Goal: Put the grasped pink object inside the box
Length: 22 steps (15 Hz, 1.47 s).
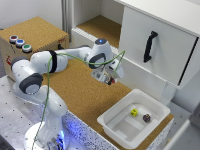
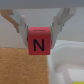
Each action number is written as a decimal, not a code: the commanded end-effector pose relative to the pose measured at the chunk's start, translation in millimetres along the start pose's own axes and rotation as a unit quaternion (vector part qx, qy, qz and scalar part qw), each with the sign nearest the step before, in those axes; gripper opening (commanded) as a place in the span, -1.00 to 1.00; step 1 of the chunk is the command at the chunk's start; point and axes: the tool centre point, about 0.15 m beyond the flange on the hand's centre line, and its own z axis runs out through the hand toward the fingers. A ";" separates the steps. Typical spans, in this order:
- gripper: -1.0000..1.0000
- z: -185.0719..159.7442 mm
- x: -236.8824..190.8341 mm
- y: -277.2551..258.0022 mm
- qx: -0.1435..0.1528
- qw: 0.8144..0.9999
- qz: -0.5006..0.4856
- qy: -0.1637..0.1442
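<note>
Right, on the exterior view I have the gripper (image 1: 111,77) held above the cork surface (image 1: 75,90), short of the box (image 1: 116,120), which holds a yellow die (image 1: 134,112) and a dark die (image 1: 146,118). On the wrist view the jaws pinch the pink object (image 2: 39,45), lettered N. Releasing early would, I judge, drop it outside the rim.

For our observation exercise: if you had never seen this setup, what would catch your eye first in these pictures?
First, the pink object, a cube marked N, pinched between the jaws of the gripper above the cork surface. Next, the box at the exterior view's lower right, holding a yellow die and a dark purple die.
</note>
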 end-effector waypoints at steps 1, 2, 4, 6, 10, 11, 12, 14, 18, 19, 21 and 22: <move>-1.00 74.8 28.8 100.8 0.089 0.994 -0.035 -0.047; -1.00 89.6 26.0 107.9 0.089 0.994 -0.040 -0.054; -1.00 111.5 21.0 109.1 0.094 0.992 -0.063 -0.063; -1.00 124.7 19.1 110.3 0.099 0.991 -0.067 -0.061; -1.00 159.9 30.1 113.1 0.105 0.992 -0.039 -0.057; -1.00 166.5 32.4 113.0 0.098 0.993 -0.033 -0.058; 1.00 171.3 33.4 113.7 0.094 0.994 -0.024 -0.057; 1.00 177.5 33.7 114.7 0.090 0.995 -0.009 -0.044; 1.00 175.6 31.3 106.8 0.100 0.995 0.009 -0.027; 1.00 165.2 29.7 104.5 0.105 0.994 0.010 -0.020; 1.00 135.0 25.1 94.5 0.115 0.993 -0.003 -0.001; 1.00 116.0 21.2 86.3 0.110 0.994 -0.017 0.007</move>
